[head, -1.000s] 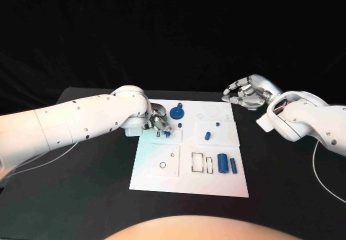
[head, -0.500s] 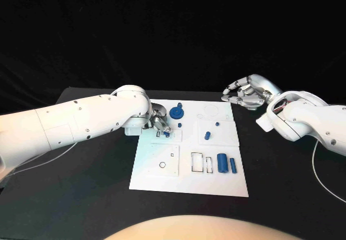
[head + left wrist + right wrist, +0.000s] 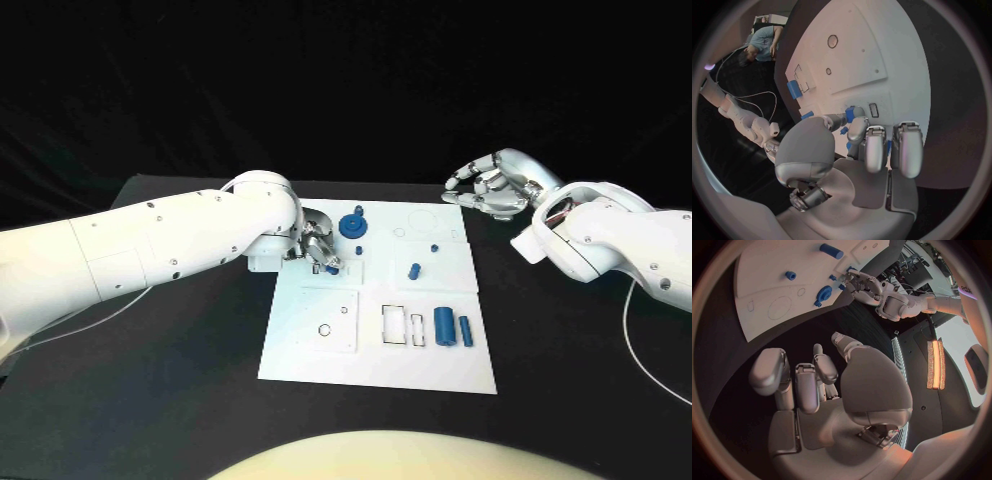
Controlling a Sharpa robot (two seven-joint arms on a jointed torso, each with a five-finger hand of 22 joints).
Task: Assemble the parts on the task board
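**Inspector:** Little has moved over the last second. The left hand (image 3: pixel 317 248) has shifted slightly with the small blue part (image 3: pixel 335 268) in its grip at the task board (image 3: pixel 382 360)'s left edge, about ten o'clock from the board's centre. The right hand (image 3: pixel 495 187) has held its place off the far right corner, at roughly two o'clock.

**Onlooker:** Does that advance the assembly?

**Inspector:** Marginally, in my judgement. It reads as a fine adjustment over one seat, not a completed insertion. The blue gear (image 3: pixel 355 226), the short peg (image 3: pixel 414 269) and the two cylinders (image 3: pixel 451 328) lie loose on the board.

**Onlooker:** And the hands themselves?

**Inspector:** From the left wrist, the left hand's fingertips (image 3: pixel 856 131) are drawn close together around the small blue part, touching it; I judge that a pinch, though the contact is partly hidden. The right hand is curled inward above the black table (image 3: pixel 173 380), holding nothing, clear of the board.
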